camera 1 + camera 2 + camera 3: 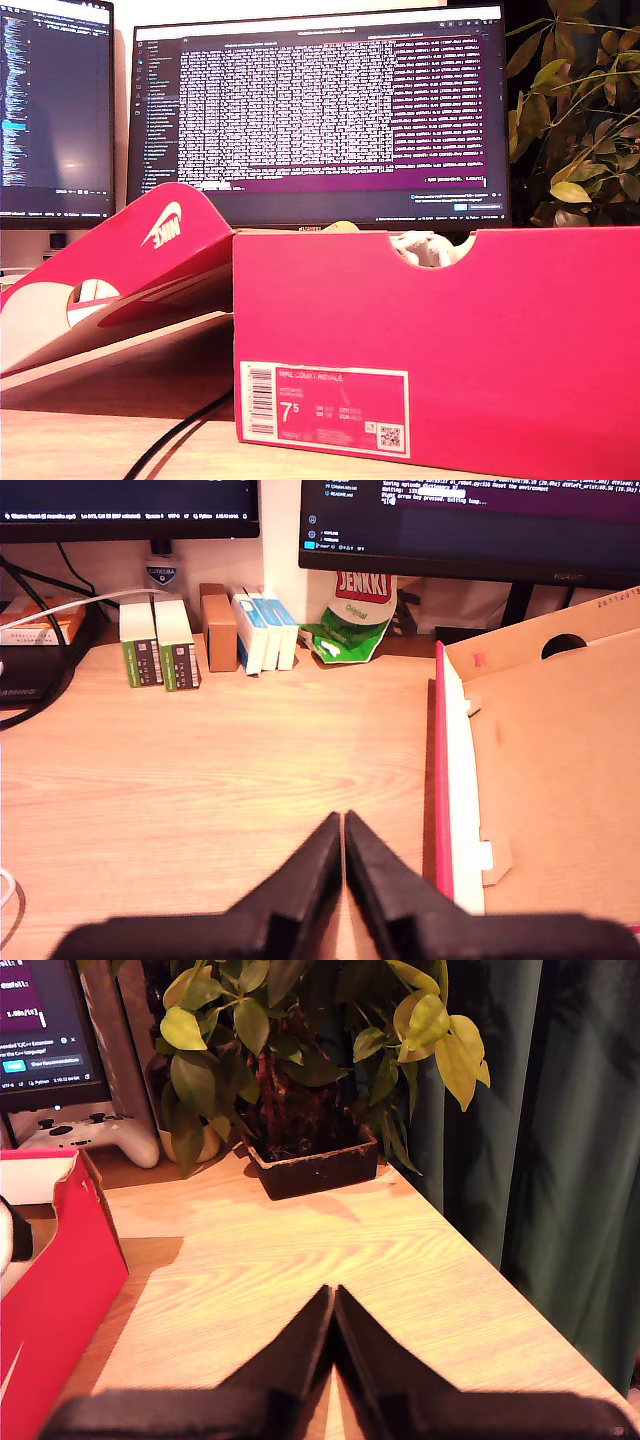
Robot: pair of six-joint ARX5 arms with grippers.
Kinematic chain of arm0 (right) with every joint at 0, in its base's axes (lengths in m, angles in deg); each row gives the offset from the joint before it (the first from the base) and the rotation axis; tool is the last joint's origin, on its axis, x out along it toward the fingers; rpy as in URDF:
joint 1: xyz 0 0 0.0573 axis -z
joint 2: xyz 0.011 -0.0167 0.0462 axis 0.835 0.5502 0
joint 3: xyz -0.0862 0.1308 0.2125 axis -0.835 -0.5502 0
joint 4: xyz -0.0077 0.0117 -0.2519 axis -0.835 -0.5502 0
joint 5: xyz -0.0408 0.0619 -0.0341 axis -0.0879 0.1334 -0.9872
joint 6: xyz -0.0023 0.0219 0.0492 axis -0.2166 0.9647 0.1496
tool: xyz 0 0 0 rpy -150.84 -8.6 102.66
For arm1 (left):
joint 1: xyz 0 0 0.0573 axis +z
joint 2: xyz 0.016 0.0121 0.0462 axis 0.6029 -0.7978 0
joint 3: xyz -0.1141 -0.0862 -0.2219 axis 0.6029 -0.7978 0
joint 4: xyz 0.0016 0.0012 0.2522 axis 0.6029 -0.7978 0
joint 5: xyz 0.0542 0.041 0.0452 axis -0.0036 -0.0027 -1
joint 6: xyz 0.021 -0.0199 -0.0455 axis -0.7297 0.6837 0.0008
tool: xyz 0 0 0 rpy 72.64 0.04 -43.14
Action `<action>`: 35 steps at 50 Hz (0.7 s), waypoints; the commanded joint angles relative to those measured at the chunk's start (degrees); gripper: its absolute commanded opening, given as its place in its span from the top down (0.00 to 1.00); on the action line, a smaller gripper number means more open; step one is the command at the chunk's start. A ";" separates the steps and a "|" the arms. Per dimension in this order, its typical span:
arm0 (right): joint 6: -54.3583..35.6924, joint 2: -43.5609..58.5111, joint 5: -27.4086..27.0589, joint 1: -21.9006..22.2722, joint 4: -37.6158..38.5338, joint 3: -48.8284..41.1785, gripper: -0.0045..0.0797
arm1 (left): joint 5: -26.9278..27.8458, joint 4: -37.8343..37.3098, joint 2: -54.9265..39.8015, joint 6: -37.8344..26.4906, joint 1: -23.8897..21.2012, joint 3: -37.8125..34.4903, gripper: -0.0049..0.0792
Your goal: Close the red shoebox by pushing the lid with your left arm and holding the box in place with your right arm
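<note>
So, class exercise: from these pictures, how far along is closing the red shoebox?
Nothing looks done yet. The lid is swung wide open beside the red shoebox, whose contents show at its top. Nothing is in hand: my first gripper is shut beside the lid's edge, and my second gripper is shut over bare desk near the box wall. Bracing and pushing the lid remain.
</note>
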 commanded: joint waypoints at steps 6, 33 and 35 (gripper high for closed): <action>0.20 -0.37 0.00 -0.02 0.48 -1.64 0.96 | 0.04 -0.87 0.44 0.35 0.33 -1.79 0.96; 18.93 -0.37 2.40 -0.04 0.90 -1.60 0.96 | 0.11 0.92 0.44 2.78 0.33 -1.75 0.96; 20.39 -0.37 2.73 -0.04 0.79 -1.42 0.96 | 0.33 1.84 0.44 3.50 0.33 -1.70 0.96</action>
